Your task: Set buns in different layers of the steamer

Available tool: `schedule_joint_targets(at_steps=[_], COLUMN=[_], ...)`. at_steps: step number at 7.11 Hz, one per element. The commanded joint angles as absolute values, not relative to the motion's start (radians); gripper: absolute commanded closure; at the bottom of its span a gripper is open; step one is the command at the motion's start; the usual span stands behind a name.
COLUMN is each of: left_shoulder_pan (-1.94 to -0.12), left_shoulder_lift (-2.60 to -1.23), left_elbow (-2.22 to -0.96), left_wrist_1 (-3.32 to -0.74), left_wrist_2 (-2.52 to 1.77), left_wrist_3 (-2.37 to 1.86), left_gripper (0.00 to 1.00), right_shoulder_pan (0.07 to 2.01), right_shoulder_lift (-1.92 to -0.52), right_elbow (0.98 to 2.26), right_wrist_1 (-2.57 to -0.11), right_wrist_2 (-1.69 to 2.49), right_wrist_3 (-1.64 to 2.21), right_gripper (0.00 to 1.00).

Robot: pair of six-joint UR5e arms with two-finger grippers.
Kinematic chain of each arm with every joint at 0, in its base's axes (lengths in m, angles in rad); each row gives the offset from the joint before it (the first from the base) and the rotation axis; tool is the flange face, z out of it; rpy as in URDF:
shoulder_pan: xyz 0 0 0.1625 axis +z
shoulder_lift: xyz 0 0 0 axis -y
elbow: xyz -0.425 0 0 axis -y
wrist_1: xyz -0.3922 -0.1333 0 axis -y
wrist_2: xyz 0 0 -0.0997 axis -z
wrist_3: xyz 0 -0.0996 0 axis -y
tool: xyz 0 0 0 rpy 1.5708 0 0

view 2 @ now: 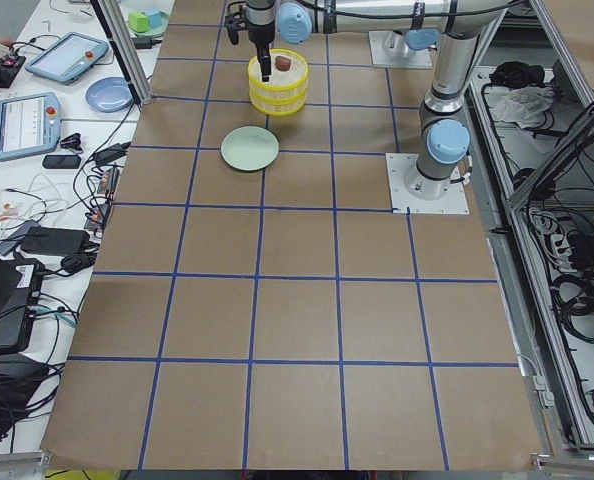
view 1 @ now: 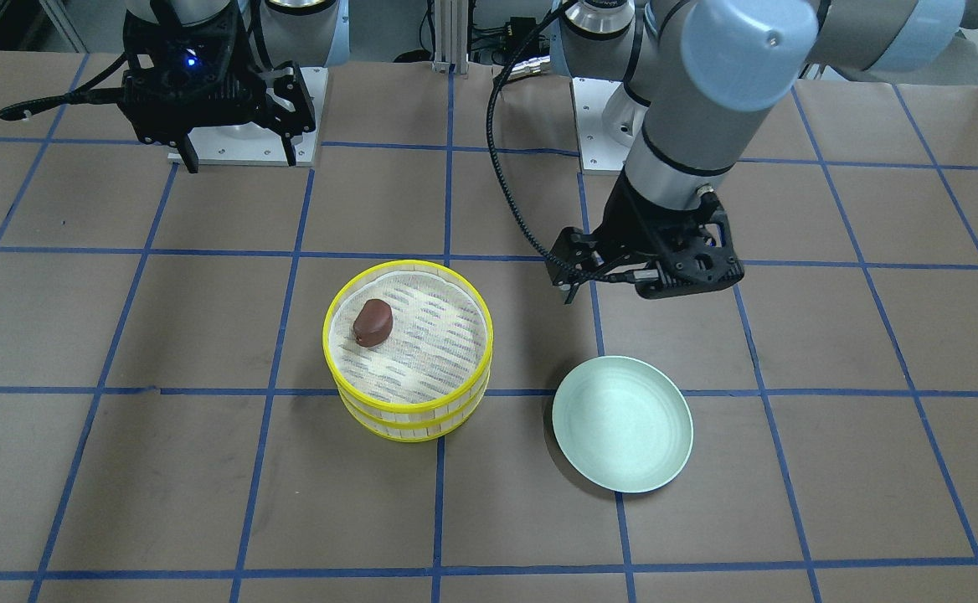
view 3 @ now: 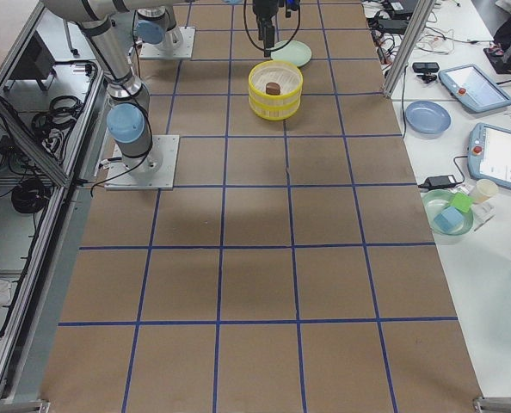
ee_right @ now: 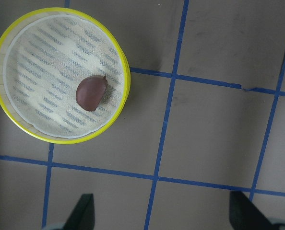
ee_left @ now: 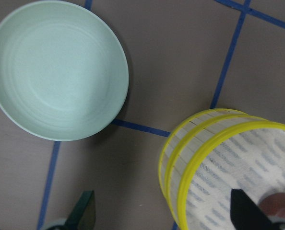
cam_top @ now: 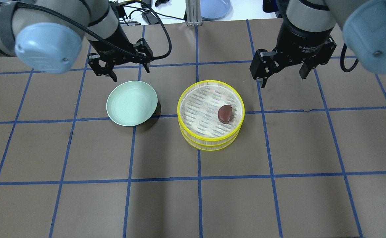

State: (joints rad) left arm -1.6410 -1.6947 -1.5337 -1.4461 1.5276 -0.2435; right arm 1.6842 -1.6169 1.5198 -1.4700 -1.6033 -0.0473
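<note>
1. Nearest the front-facing camera, a pale green plate (view 1: 623,435) is set on the table (view 1: 204,469), just beside the steamer stack (cam_top: 209,142) on the stack's left side as the robot reckons it, and is not touching it.
2. The steamer stack is made up of two trays: the upper layer (view 1: 409,409) is seated squarely on the lower layer (view 1: 405,429), whose inside is hidden by it.
3. A dark reddish-brown bun (view 1: 372,322) is laid on the striped liner (view 1: 426,360) of the upper layer, close to the rim on the stack's right side.
4. The left gripper (cam_top: 131,74) is held in the air off the stack's left side, near the plate, with its fingers spread wide apart.
5. Farthest back, the right gripper (view 1: 242,159) is held above the table well apart from the stack, on its right side towards the robot's base, its fingers likewise spread wide.
</note>
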Motion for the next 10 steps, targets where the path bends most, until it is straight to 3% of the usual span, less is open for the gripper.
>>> schedule_joint_targets(at_steps=[1,10], left_shoulder_pan=[-1.591,-1.540], left_shoulder_lift=[-1.613,-1.490], left_elbow=[-1.522,-1.588], left_wrist_1=[-1.549,-1.595], left_wrist_2=[1.641,1.629], left_wrist_3=[-0.053,0.092], left_gripper=[0.00,0.00], right_shoulder_pan=[1.677,1.675], right_shoulder_lift=[-1.623,-1.623], right_elbow=[1.516,1.519], right_wrist_1=[-1.466,-1.451], right_wrist_2=[-1.600,-1.611], right_wrist_3=[-0.041,-0.037], right_gripper=[0.00,0.00])
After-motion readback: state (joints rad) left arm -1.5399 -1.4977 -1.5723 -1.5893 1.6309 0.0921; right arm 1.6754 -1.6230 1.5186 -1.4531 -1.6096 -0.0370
